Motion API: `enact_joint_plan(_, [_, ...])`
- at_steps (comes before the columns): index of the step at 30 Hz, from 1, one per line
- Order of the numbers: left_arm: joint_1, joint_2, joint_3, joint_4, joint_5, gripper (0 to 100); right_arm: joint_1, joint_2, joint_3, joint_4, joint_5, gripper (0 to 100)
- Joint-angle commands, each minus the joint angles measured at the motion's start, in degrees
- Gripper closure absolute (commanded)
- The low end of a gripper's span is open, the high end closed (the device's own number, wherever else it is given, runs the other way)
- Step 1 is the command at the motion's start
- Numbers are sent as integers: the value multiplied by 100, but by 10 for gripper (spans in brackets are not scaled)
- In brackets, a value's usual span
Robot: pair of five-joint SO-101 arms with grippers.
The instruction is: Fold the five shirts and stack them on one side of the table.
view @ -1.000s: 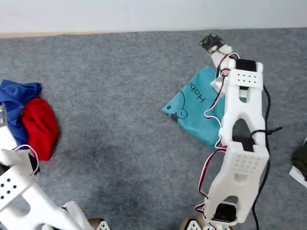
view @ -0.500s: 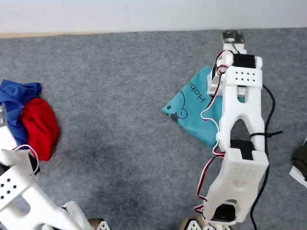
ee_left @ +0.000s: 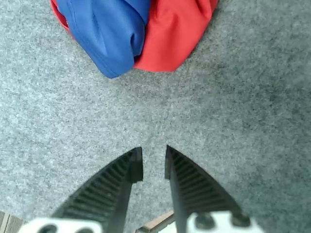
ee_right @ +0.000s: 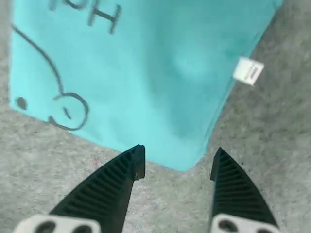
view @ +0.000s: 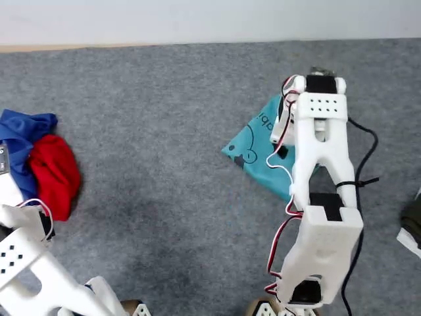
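A folded teal shirt [view: 256, 155] with a dark line drawing lies right of the table's middle. My right arm [view: 320, 138] stretches over its right part. In the right wrist view my right gripper [ee_right: 177, 165] hovers open just above a corner of the teal shirt [ee_right: 146, 73], with nothing between its fingers; a white label [ee_right: 248, 72] sticks out of the shirt's edge. A crumpled red shirt [view: 54, 172] and blue shirt [view: 23, 135] lie together at the left edge. My left gripper [ee_left: 153, 165] hangs over bare carpet short of the red shirt [ee_left: 175, 34] and blue shirt [ee_left: 107, 34], fingers nearly together, holding nothing.
Grey carpet [view: 151, 112] covers the table, bare between the two shirt groups. A dark item [view: 413, 220] with something white shows at the right edge. My left arm's white links [view: 29, 263] sit at the near left corner.
My right arm has swung left and drawn its gripper back from beyond the teal shirt's far side to over the shirt. The shirts and the left arm have not moved.
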Motion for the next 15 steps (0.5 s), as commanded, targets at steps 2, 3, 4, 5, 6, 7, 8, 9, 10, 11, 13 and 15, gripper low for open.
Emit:
enact_joint_plan(2, [9,-79,-13,149,-18,917,-48,-303,220,224,-70,911])
enact_joint_plan(3, [9,-79,-13,149,-18,917,-48,-303,220,224,-62,953])
enact_joint_plan(4, [9,-79,-13,149,-18,917,-48,-303,220,215,-18,988])
enact_joint_plan(5, [9,-79,-13,149,-18,917,-66,-303,237,233,70,991])
enact_joint_plan(6, [9,-79,-13,149,-18,917,-75,-303,237,233,97,981])
enact_joint_plan(7, [9,-79,-13,149,-18,917,-75,-303,237,233,114,984])
enact_joint_plan(8, [9,-79,-13,149,-18,917,-57,-295,237,224,114,990])
enact_joint_plan(9, [9,-79,-13,149,-18,917,-48,-295,237,215,114,989])
enact_joint_plan(10, [9,-79,-13,149,-18,917,-40,-295,237,215,123,989])
enact_joint_plan(11, [9,-79,-13,149,-18,917,-40,-286,237,215,132,989])
enact_joint_plan(13, [9,-79,-13,149,-18,917,-40,-189,246,224,132,989])
enact_joint_plan(15, [9,-79,-13,149,-18,917,57,13,246,224,132,989])
